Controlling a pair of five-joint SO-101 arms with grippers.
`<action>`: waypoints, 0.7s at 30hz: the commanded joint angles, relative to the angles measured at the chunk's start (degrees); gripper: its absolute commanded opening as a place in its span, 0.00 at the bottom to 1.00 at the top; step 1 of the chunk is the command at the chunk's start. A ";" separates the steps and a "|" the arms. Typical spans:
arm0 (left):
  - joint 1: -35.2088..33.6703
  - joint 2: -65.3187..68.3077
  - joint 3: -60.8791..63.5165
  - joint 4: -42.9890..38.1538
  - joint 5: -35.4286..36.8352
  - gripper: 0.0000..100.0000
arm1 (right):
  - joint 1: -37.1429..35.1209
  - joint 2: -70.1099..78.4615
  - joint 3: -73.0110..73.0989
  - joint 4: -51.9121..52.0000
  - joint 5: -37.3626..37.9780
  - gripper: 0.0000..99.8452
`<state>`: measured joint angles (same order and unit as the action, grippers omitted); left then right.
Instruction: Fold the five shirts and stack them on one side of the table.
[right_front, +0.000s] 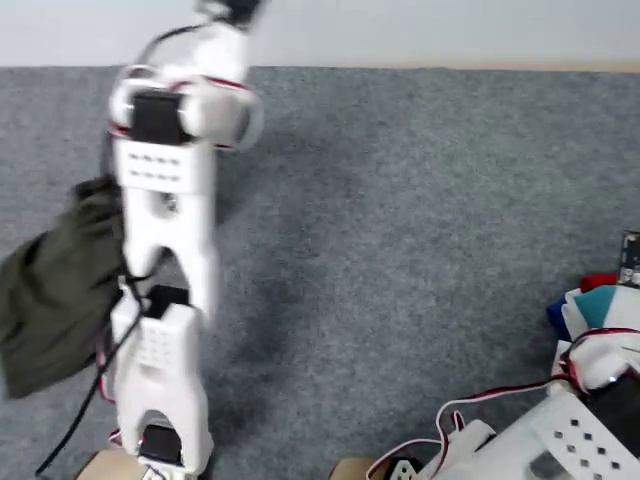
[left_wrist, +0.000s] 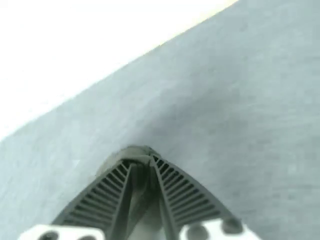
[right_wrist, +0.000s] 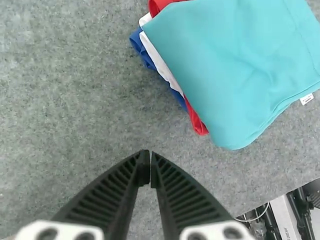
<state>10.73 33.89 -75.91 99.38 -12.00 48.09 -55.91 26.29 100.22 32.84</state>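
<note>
On the grey table (right_front: 400, 250), lay down the crumpled olive shirt held in the left gripper (left_wrist: 141, 154), jaws pressed together on it, then pinch one hem, and fold toward the stack (right_wrist: 240, 65) just ahead of the closed, empty right gripper (right_wrist: 150, 161).

The left pincer (left_wrist: 142, 155) and right pincer (right_wrist: 149, 164) sit closed, left arm (right_front: 168, 250) outstretched.

Bright, soft light leaves only a faint shadow beside the upright arm (right_front: 165, 250) and the folded shirts (right_wrist: 240, 65), while beyond the table (left_wrist: 250, 100) the background (left_wrist: 75, 40) glares white.
</note>
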 joint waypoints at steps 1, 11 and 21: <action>11.60 -7.56 -2.15 0.88 0.62 0.00 | -0.31 -0.57 -0.18 1.89 0.09 0.01; 17.05 -10.81 0.48 1.05 0.70 0.06 | -0.31 -0.57 -0.18 1.98 0.09 0.01; 4.48 -17.41 19.30 1.05 -1.49 0.21 | -0.31 -0.57 2.29 2.07 0.09 0.01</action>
<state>17.85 21.93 -60.79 99.38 -11.47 48.09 -56.09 27.25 100.40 32.84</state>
